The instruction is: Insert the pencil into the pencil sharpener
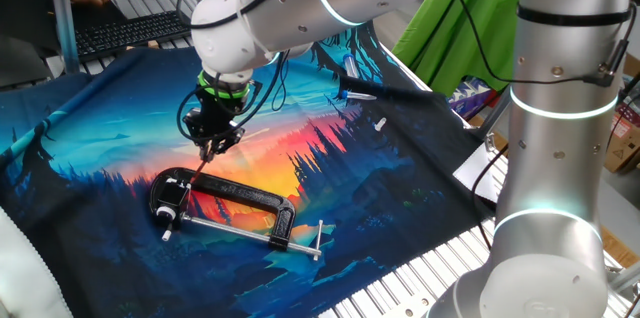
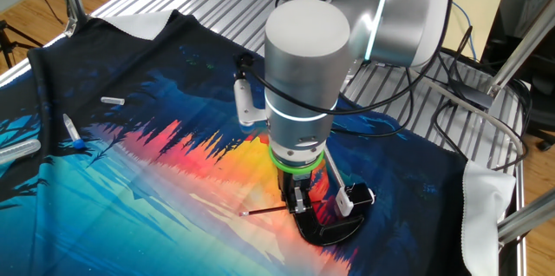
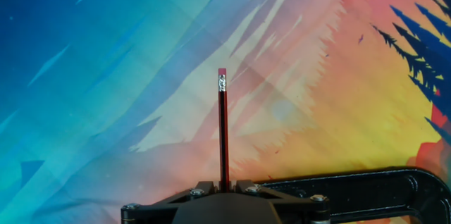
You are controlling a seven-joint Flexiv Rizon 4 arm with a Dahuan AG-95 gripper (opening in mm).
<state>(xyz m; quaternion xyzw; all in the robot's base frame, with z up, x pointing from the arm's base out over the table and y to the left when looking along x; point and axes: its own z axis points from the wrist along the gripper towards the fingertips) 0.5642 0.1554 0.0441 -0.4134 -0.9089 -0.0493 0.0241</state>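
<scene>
Here, in one fixed view, the hand (image 1: 207,144) hangs over the middle of the counter (image 1: 90,148), well in from every edge, just above the black C-clamp (image 1: 225,201); open cloth lies all round. In the other fixed view the pencil (image 2: 265,211) sticks out sideways from the fingers, nearly level (eraser end outward) over the counter's orange middle. In the hand view the hand is closed on the pencil, whose long axis runs straight ahead from the fingers.
</scene>
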